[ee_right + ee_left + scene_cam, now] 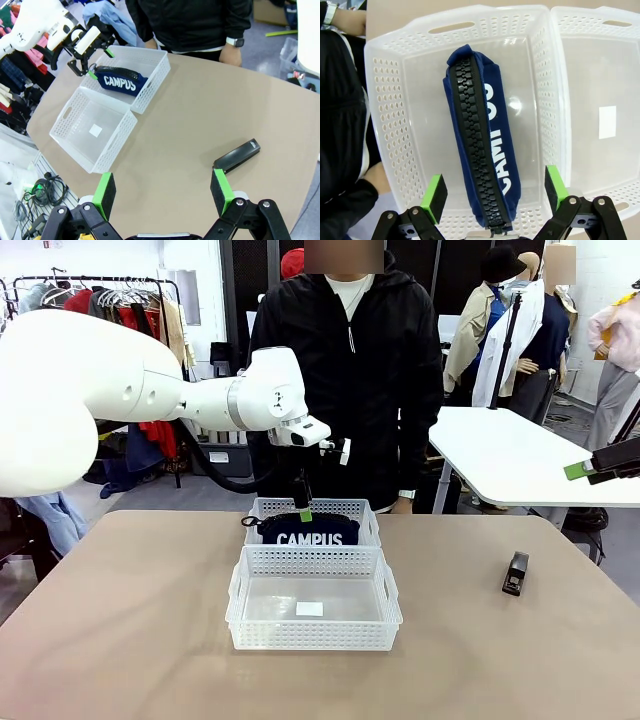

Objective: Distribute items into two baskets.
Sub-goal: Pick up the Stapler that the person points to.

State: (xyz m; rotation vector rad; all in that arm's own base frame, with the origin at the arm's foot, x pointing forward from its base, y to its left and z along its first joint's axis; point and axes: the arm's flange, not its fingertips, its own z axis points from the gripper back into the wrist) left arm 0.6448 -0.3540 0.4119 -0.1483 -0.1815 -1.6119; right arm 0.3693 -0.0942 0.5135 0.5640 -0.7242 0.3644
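Observation:
The navy "CAMPUS" pouch (316,533) lies in the far white basket (368,527), zip side up in the left wrist view (482,135). My left gripper (303,508) hovers just above the pouch, open, its green pads either side of the pouch's end (495,190) and apart from it. The nearer basket (313,635) holds nothing but a white label. A black stapler (515,573) lies on the table at the right. Well above it and out to the right, my right gripper (580,469) hangs open (162,192).
A person in a black jacket (345,370) stands at the table's far edge right behind the far basket, one hand (403,505) near its right corner. A white table (510,455) stands at the back right. Bare tabletop surrounds both baskets.

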